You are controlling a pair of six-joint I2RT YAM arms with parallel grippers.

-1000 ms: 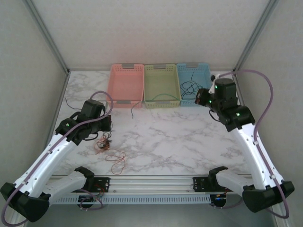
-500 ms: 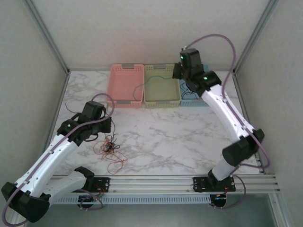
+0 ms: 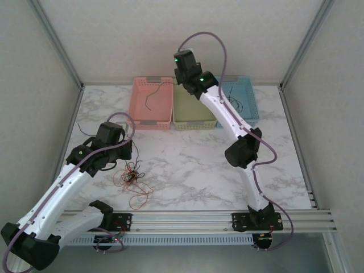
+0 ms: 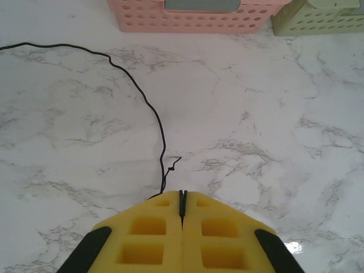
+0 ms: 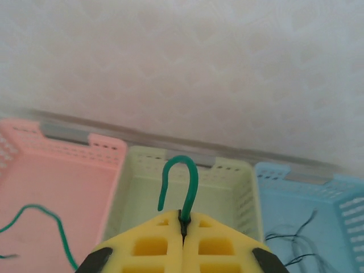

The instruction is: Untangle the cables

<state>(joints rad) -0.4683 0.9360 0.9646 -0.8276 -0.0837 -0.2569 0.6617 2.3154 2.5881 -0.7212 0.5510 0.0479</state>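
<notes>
1. The clump of cables (image 3: 130, 176) is lying on the table (image 3: 193, 165) near its left near corner. Orange-red and dark strands are knotted together in it, and loose orange-red loops (image 3: 140, 194) are trailing from it towards the near edge.
2. A black cable (image 4: 139, 94) is snaking across the marble from the left edge to the tips of the left gripper (image 4: 182, 196).
3. A green cable (image 5: 180, 176) is arching up in a hook from the right gripper (image 5: 182, 215). Its long end is hanging down over the pink basket (image 3: 152, 105).
4. More thin black strands (image 5: 291, 238) are resting inside the blue basket (image 3: 248, 102).
5. The pink basket, the green basket (image 3: 193, 116) and the blue basket are sitting side by side along the far edge, well apart from the clump. Bare marble is lying between them and nothing is covering the clump.
6. The left gripper is hovering just beyond the clump on its far side. Its yellow pads are pressing together, with a dark sliver in the seam where the black cable appears to be pinched.
7. The right gripper is reaching high over the green basket, far from the clump. Its pads are closing tight on the green cable at their tips.
</notes>
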